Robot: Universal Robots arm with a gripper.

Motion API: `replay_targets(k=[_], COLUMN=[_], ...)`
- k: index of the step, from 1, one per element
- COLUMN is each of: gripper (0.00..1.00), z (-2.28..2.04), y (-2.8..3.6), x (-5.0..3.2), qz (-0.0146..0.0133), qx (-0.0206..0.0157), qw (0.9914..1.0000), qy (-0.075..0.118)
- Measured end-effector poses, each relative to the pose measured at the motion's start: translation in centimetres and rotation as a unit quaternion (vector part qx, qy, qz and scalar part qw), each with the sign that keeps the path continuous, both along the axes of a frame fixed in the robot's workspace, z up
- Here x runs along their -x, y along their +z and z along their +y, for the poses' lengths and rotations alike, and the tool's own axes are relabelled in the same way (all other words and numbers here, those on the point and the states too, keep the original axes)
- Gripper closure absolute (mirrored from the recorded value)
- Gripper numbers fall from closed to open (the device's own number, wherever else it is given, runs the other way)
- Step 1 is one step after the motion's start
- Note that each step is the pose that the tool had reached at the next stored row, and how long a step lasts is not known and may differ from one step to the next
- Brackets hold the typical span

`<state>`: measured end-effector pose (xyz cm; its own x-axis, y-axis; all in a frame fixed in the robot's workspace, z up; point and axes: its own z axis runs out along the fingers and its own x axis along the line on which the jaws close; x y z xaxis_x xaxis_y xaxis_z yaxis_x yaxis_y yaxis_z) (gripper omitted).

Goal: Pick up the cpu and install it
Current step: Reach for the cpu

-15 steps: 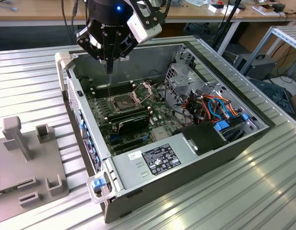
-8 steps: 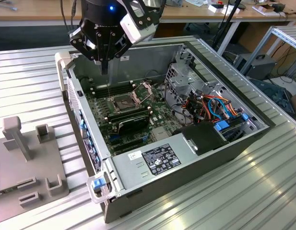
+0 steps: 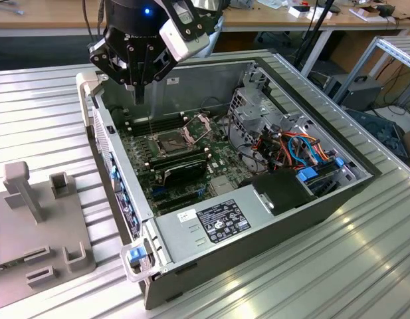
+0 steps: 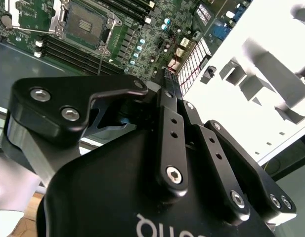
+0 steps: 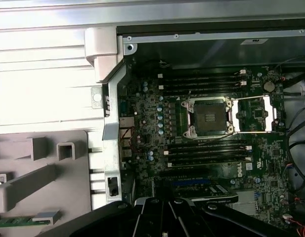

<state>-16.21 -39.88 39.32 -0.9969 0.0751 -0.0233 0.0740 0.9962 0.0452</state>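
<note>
Looks like an empty, paused hover. Finds the gripper (image 3: 139, 98) pointing down over the far end of the open case (image 3: 271, 256), toward the exterior view's left, well above the board. Finds the jaws closed, with nothing pinched there. Cannot place the cpu with any certainty; can only report the socket (image 5: 210, 117) bare of it, with a dull tan contact field inside a dark square border and the bright steel load frame (image 5: 253, 113) swung open just beside it.

Judging from that, seating would call for holding a thin flat chip level and square to the recess, corners matched, then setting it down with almost no force and no sideways slide across such fine contacts.

Around the socket: matt green motherboard (image 3: 218, 156), small cylindrical capacitors (image 5: 161, 111) and long black memory slots (image 5: 206, 150) on two sides. Beyond that: grey sheet-steel case walls, a ribbed, shiny aluminium worktop (image 3: 324, 279), and a smooth grey moulded fixture (image 3: 55, 222) with posts and slots left of the case.
</note>
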Motion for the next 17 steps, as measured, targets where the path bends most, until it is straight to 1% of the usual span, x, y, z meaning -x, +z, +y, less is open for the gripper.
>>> replay_targets(k=[8,17], gripper=[0.89,0.89], z=[0.0,0.0], y=[0.0,0.01], x=[0.06,0.9], qz=[0.0,0.0], qx=[0.0,0.0001], qw=[1.0,1.0], qy=[0.0,0.0])
